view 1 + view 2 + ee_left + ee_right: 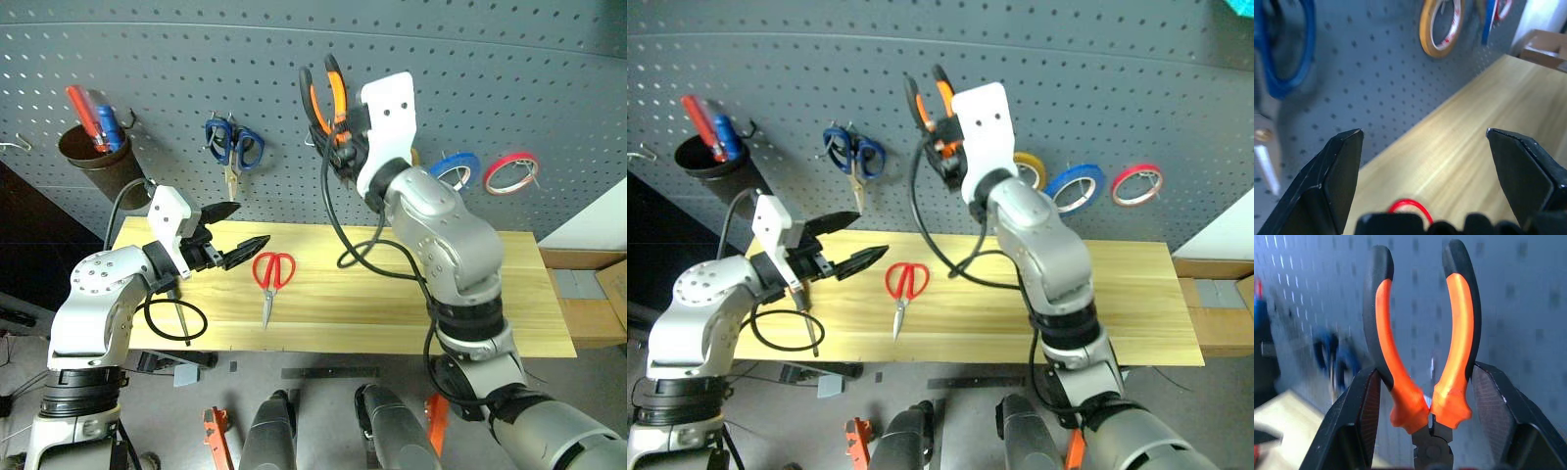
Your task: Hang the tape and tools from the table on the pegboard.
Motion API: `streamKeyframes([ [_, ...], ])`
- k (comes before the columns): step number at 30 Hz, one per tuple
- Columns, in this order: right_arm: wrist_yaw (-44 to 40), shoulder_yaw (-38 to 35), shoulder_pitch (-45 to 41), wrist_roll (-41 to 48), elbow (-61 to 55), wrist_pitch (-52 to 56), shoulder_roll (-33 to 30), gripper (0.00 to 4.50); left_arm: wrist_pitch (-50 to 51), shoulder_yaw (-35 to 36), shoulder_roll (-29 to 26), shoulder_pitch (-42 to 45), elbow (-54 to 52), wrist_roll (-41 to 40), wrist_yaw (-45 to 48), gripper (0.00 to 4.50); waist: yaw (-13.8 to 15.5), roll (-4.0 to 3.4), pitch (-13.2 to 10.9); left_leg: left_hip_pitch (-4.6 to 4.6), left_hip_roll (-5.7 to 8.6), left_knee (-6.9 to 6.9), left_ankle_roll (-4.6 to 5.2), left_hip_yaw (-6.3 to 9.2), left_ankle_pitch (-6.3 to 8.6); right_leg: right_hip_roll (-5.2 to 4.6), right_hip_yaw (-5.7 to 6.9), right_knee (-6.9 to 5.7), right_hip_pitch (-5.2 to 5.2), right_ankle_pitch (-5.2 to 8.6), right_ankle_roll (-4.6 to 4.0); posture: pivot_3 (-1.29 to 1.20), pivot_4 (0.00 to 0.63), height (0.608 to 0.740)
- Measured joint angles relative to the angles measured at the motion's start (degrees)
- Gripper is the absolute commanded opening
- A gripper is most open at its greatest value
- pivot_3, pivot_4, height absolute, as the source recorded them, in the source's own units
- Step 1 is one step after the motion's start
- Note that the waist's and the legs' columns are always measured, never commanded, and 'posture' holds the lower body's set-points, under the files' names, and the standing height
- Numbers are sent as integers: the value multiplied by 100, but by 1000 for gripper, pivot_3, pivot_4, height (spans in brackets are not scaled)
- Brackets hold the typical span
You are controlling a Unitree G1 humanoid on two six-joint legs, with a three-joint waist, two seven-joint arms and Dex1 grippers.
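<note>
right hand (1420,416): clamped on pliers (1422,357), handles up, raised at pegboard (490,59) | left hand (227,235): wide open, empty, over counter (392,313) | red scissors (271,279): flat on counter | blue tape (1078,188): hung on pegboard

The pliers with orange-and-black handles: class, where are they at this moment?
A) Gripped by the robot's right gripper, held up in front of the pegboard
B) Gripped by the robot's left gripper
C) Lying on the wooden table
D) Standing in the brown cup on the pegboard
A: the right gripper clamps the pliers, handles up, before the pegboard.
</note>
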State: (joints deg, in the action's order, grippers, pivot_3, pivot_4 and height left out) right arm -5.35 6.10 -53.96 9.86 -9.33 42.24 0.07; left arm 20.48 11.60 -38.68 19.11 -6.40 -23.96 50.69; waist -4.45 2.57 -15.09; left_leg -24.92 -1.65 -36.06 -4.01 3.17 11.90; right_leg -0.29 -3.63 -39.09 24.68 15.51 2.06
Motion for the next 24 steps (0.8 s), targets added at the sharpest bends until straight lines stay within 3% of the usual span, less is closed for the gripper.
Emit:
streamKeyframes([
  [10,183,-277,-885,-238,1596,-1489,248,2295,-106,-5,124,-72,-103,-3,-280,4315,122,3,201,5,-4,-2,-6,-4,-4,7,0,-7,0,-10,-16,36,109,740],
  [24,449,-240,-1061,-786,3715,-3657,663,2293,-243,-233,319,562,262,23,-287,4315,133,5,241,18,-1,-10,-10,-5,-13,10,-6,-48,0,-11,-18,46,122,740],
])
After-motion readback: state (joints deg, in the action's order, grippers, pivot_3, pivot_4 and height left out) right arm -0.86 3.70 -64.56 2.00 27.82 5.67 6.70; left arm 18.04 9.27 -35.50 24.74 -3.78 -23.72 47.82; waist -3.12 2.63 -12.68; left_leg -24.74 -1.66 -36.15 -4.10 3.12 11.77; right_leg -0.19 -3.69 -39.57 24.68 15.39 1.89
